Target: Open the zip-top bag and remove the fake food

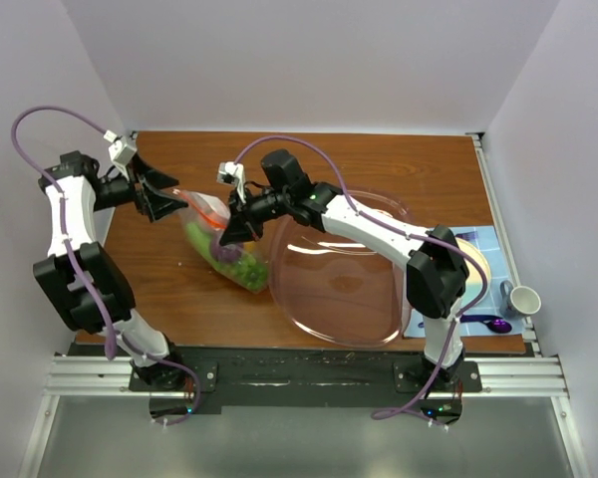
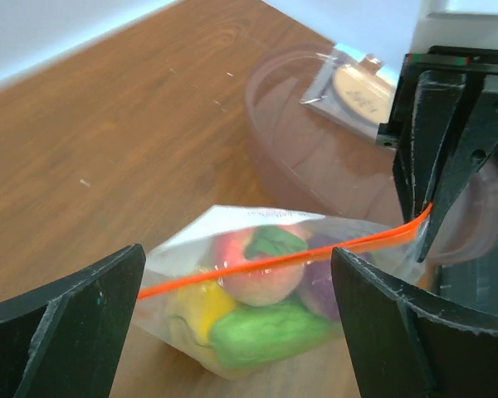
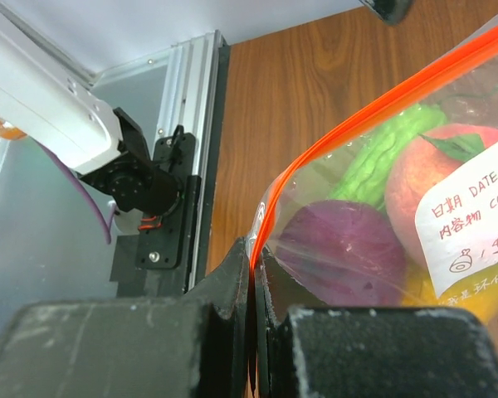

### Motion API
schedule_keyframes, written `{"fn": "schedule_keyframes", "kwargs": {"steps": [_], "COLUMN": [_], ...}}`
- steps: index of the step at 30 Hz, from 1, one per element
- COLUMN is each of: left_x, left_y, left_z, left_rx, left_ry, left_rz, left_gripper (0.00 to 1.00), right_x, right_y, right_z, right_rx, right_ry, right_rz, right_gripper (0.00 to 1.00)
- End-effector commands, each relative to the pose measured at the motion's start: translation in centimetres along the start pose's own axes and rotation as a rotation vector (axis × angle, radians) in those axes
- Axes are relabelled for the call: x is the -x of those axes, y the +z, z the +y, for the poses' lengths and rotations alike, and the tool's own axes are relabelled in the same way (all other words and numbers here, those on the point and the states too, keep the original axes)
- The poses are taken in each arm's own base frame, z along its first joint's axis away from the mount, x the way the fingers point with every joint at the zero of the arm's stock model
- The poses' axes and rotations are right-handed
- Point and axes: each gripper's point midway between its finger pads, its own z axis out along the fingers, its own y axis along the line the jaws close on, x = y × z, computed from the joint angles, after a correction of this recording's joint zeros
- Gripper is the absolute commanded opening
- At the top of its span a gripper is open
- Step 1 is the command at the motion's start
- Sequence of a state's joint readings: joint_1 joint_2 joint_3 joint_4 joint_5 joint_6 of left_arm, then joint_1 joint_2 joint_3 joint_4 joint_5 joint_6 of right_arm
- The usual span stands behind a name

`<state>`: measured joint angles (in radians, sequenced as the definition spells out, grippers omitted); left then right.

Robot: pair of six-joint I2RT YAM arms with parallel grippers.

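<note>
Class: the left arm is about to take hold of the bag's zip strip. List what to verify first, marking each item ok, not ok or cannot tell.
1. Right gripper shut on one end of the zip strip: ok.
2. Left gripper open wide enough to take the strip: ok.
3. Left gripper lined up in depth with the strip's free end: cannot tell.
4. Mouth of the zip-top bag parted: not ok; the strip runs as one closed line.
5. Fake food all inside the bag, none spilling: ok.

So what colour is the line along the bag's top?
Bright red-orange. The zip strip shows best in the left wrist view.
</note>
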<state>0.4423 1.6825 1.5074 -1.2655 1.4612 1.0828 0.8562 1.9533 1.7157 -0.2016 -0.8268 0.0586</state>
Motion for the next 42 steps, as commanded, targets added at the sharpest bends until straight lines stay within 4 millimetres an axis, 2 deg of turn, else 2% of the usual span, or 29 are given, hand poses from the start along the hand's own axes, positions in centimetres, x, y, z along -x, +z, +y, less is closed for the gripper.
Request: {"fn": "schedule_keyframes", "kwargs": {"steps": [1,2,3,4,5,6,7,9,12,14,15,16,17,18,20,29,32,35,36,38,39,42], "left_x": [6.3,6.7,5.9,7.2,7.3,7.5,8.2,8.5,8.5,5.9,5.4,2.7,1.2,0.6,-1.0,-4.0,-3.5,-4.2,-4.6,-5.8,-6.2,-6.7], "left_y": [-1.0,-1.2,-1.1,-1.3,-1.3,-1.3,-1.3,-1.1,-1.0,-0.7,-0.5,-0.3,-0.5,-0.4,-0.3,-1.4,-1.3,-1.3,-1.2,-1.7,-1.8,-2.1], "left_z": [-5.5,-6.3,-6.8,-8.1,-8.4,-8.4,-8.4,-8.8,-8.2,-6.1,-5.7,-4.9,-4.3,-4.3,-2.9,-2.1,-1.8,-1.3,-1.3,-0.6,-0.4,0.2], "left_rx": [0.028,0.040,0.038,0.062,0.072,0.084,0.108,0.088,0.069,0.088,0.078,0.037,0.018,-0.014,-0.032,-0.067,-0.066,-0.084,-0.099,-0.111,-0.116,-0.112], "left_ry": [0.461,0.587,0.739,0.934,1.012,1.069,1.119,1.086,1.058,1.047,1.064,1.032,1.019,1.015,0.911,1.002,0.997,0.996,0.997,0.981,0.971,0.930], "left_rz": [-0.007,0.007,0.014,0.010,0.004,-0.006,-0.034,-0.071,-0.068,0.012,0.048,0.100,0.161,0.182,0.221,0.446,0.439,0.492,0.513,0.578,0.598,0.631], "left_gripper": [1.00,1.00,1.00,1.00,1.00,1.00,1.00,1.00,1.00,1.00,1.00,1.00,1.00,0.99,0.98,0.92,0.88,0.73,0.60,0.54,0.48,0.42], "right_x": [1.8,1.8,2.1,2.3,2.0,2.6,2.6,2.4,2.4,2.4,2.6,2.6,3.1,2.9,2.8,2.1,2.0,2.0,2.1,2.3,2.4,2.7], "right_y": [-1.5,-1.6,-1.6,-1.7,-1.6,-1.5,-1.5,-1.4,-1.5,-1.8,-2.0,-2.2,-2.5,-2.6,-2.6,-2.8,-2.4,-2.5,-2.6,-2.6,-2.7,-2.8], "right_z": [0.9,1.1,1.3,1.3,1.6,1.6,1.6,1.7,1.5,1.4,1.2,1.2,1.7,1.7,1.8,1.2,1.4,1.1,1.1,1.1,1.0,1.0], "right_rx": [-0.020,-0.015,-0.008,0.000,0.009,0.010,0.005,-0.003,-0.024,-0.042,-0.059,-0.064,-0.061,-0.064,-0.079,-0.101,-0.091,-0.109,-0.113,-0.120,-0.128,-0.135], "right_ry": [-0.118,-0.129,-0.138,-0.159,-0.150,-0.164,-0.185,-0.185,-0.201,-0.224,-0.238,-0.258,-0.279,-0.288,-0.318,-0.347,-0.350,-0.357,-0.361,-0.370,-0.372,-0.378], "right_rz": [-0.027,-0.025,-0.024,-0.023,-0.001,0.000,0.008,0.025,0.032,0.046,0.043,0.044,0.036,0.037,0.050,0.096,0.098,0.104,0.103,0.099,0.098,0.092], "right_gripper": [0.00,0.00,0.00,0.00,0.00,0.00,0.00,0.00,0.00,0.00,0.00,0.00,0.00,0.00,0.00,0.00,0.00,0.00,0.00,0.00,0.00,0.00]}}
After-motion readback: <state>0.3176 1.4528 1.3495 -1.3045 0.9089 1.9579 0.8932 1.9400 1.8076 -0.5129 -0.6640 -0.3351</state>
